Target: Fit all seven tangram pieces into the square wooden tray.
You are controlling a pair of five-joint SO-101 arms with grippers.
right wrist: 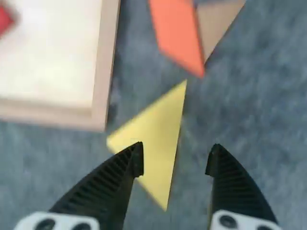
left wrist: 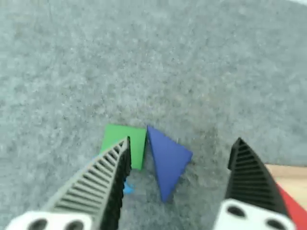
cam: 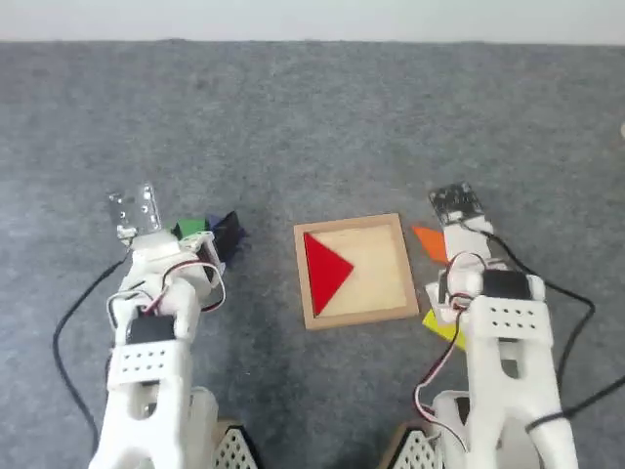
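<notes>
High view: the square wooden tray [cam: 349,222] is seen mid-counter [cam: 293,117], with one red triangle [cam: 325,270] laid in its left half.

Left wrist view: the left pincer [left wrist: 183,139] is held wide open and empty over a green square [left wrist: 125,143] and a blue triangle [left wrist: 167,160].

Right wrist view: the right pincer [right wrist: 176,145] is spread, empty, over a yellow triangle [right wrist: 156,139] just beside the tray's rim; an orange piece [right wrist: 177,33] is noted near.

In the high view the left arm [cam: 146,376], lower left, and the right arm [cam: 510,337], lower right, are white plastic with black servo blocks [cam: 504,283], rows of small holes, and looping black, red and white cables [cam: 61,337]. The left gripper [left wrist: 183,139] and right gripper [right wrist: 177,144] have black, ribbed, pointed fingers [left wrist: 115,175] on white bases with round screw holes.
</notes>
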